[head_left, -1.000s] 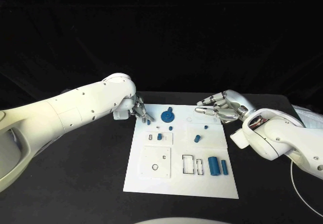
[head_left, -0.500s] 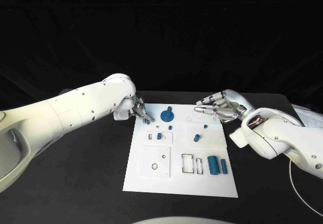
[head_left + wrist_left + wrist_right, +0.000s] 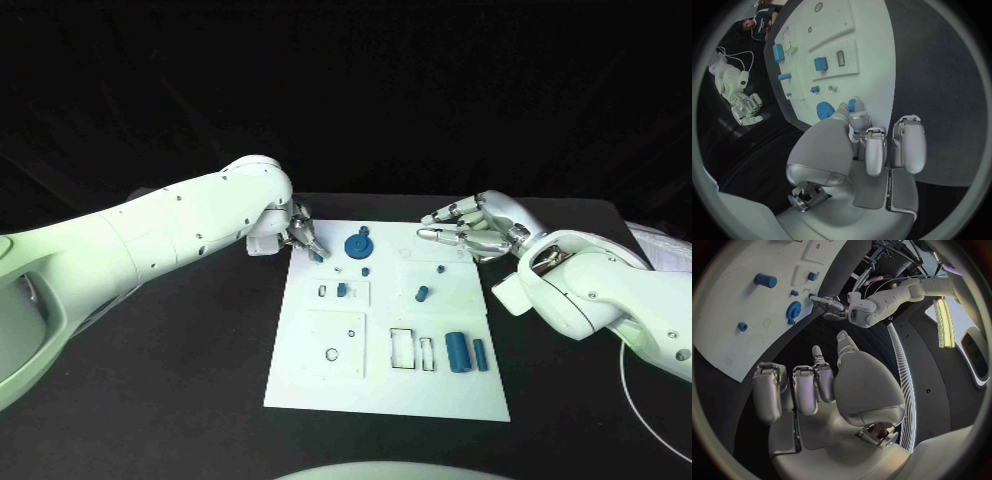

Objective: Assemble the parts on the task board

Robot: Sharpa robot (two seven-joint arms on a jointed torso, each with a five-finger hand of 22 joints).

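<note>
Where the white task board (image 3: 387,380) lies in the middle of the black table (image 3: 173,400), with its long sides running from the near edge toward the far edge, small blue parts are scattered over it. A blue gear (image 3: 359,246) sits close to the board's far edge, with a tiny blue peg (image 3: 366,271) just nearer than it. A short blue block (image 3: 342,291) stands in a small framed recess toward the board's left side, and a small blue cylinder (image 3: 423,295) lies to its right. Toward the board's near right corner, a thick blue cylinder (image 3: 456,353) and a slimmer blue bar (image 3: 479,356) lie side by side, just right of two empty rectangular slots (image 3: 414,351).

At the board's far left corner, the left hand (image 3: 299,238) pinches a small blue part (image 3: 315,254) between its fingertips; in the left wrist view the same blue part (image 3: 852,105) shows at the tip of the fingers (image 3: 859,121), just beside the gear (image 3: 824,109). The piece hangs just inside the board's edge there; I cannot tell whether it touches the surface.

The right hand (image 3: 469,231) hovers by the board's far right corner, its fingers curled loosely inward and holding nothing that I can see; the right wrist view shows that hand (image 3: 826,390) with its fingers (image 3: 804,387) bent and bare above the table.
</note>
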